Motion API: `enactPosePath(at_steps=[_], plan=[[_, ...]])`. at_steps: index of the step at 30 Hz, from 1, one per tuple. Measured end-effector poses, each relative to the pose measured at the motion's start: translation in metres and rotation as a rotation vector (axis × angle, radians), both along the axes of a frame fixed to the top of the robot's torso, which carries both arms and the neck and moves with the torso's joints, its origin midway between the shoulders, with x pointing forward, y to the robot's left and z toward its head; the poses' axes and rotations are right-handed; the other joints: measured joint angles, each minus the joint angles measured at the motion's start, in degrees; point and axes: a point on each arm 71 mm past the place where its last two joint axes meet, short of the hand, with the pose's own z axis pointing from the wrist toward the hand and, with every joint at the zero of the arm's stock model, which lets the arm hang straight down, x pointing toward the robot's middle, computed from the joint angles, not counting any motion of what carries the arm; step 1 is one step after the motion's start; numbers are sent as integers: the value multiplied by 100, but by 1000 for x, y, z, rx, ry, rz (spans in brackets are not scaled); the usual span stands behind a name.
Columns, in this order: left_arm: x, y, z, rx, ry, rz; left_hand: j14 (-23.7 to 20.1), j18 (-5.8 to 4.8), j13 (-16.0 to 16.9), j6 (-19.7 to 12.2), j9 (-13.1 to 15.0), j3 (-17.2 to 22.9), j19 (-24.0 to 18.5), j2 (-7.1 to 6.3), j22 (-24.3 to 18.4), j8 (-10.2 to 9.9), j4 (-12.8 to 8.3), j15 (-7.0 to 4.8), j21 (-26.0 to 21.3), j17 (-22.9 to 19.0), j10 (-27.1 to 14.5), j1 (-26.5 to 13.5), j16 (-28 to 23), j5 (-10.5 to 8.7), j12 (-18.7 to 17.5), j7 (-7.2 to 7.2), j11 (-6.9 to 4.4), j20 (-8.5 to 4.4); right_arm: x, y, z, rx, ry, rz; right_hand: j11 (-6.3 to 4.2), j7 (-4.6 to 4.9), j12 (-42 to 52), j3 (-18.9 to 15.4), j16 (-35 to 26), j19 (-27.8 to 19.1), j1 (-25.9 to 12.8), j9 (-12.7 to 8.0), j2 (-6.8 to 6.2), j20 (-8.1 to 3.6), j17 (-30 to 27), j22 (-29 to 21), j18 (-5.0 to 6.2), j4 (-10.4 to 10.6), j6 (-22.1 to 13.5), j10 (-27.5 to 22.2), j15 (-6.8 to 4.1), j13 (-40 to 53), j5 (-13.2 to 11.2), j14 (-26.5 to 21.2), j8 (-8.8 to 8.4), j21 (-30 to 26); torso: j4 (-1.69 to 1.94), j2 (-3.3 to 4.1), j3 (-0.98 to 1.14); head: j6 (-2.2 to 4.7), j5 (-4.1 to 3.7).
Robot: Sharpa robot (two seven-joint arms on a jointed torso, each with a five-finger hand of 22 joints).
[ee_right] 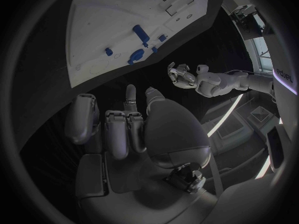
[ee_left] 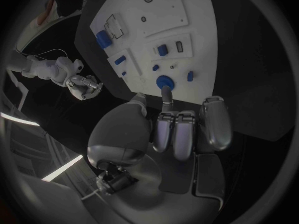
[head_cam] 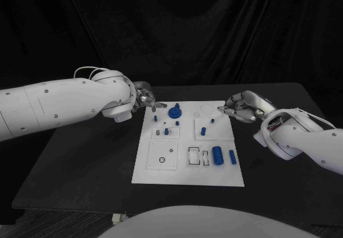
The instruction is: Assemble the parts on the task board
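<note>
The white task board lies in the middle of the black table. Near its far edge stands a round blue knob, with small blue pegs around it. A thick blue cylinder and a slimmer one lie at the near right. My left hand hovers at the board's far left corner, fingers curled in and holding nothing. In the left wrist view one finger points toward the knob. My right hand hangs off the far right corner, curled and holding nothing.
A small black ring lies on the square plate at the board's near left. Rectangular slots sit beside the cylinders. Bare black table surrounds the board on both sides. Dark cloth hangs behind.
</note>
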Motion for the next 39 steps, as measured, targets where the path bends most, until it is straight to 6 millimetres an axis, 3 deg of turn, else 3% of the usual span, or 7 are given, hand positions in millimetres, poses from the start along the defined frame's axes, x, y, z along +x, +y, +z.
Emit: enactPosePath(at_steps=[4,8,16,24,25,27,39], plan=[[13,6,4,23,-10,23,0,-1,0,0,28,0,40,118,0,43,0,-1,46,0,-37,121,0,132,45,-1,-38,-40,-1,1,1,5,-6,5,0,0,0,0,0,0,0,0,0,0,0,0,0,0,0,0,0,0,0,0,0,0,-1,2,1,0,-7],[28,11,5,50,-2,44,1,-2,0,-2,27,0,42,88,0,43,0,-1,46,0,-17,209,0,175,45,-1,-57,-41,-1,2,1,7,-10,9,0,0,0,0,0,0,0,0,0,0,0,0,0,0,0,0,0,0,0,0,0,0,-2,5,1,0,-10],[48,20,-1,84,24,81,1,-2,0,-63,25,0,42,162,0,32,0,-1,45,0,-16,285,0,241,45,1,-57,-41,-1,4,1,10,-12,14,0,0,0,0,0,0,0,0,0,0,0,0,0,0,0,0,0,0,0,0,0,0,1,8,1,0,-16],[57,16,-14,91,54,82,1,-2,0,-62,24,0,42,184,0,32,-1,-1,45,0,-16,308,0,241,45,1,-57,-41,-1,6,1,11,-13,19,0,0,0,0,0,0,0,0,0,0,0,0,0,0,0,0,0,0,0,0,0,0,1,20,-2,0,13],[58,16,-15,90,57,80,1,-2,0,-62,24,0,42,131,0,31,-1,-1,43,0,-16,362,0,241,45,1,-57,-41,-1,7,1,12,-13,20,0,0,0,0,0,0,0,0,0,0,0,0,0,0,0,0,0,0,1,0,0,0,1,24,-3,0,15],[60,15,-19,89,65,76,1,-2,0,-62,21,-79,42,170,0,31,-79,-1,42,0,-16,503,0,240,45,1,-57,-41,-1,7,1,12,-13,22,0,0,0,0,0,0,1,0,0,0,0,0,0,0,0,0,0,0,1,0,0,0,1,26,-5,0,17],[62,15,-39,79,110,56,1,-2,1,-62,3,-78,39,163,0,-14,-78,-1,30,0,-15,646,0,238,45,1,-55,-39,-2,9,2,14,-13,26,0,0,0,0,0,0,1,0,1,0,0,0,0,0,0,0,0,0,1,0,0,0,7,16,-14,0,-6]])
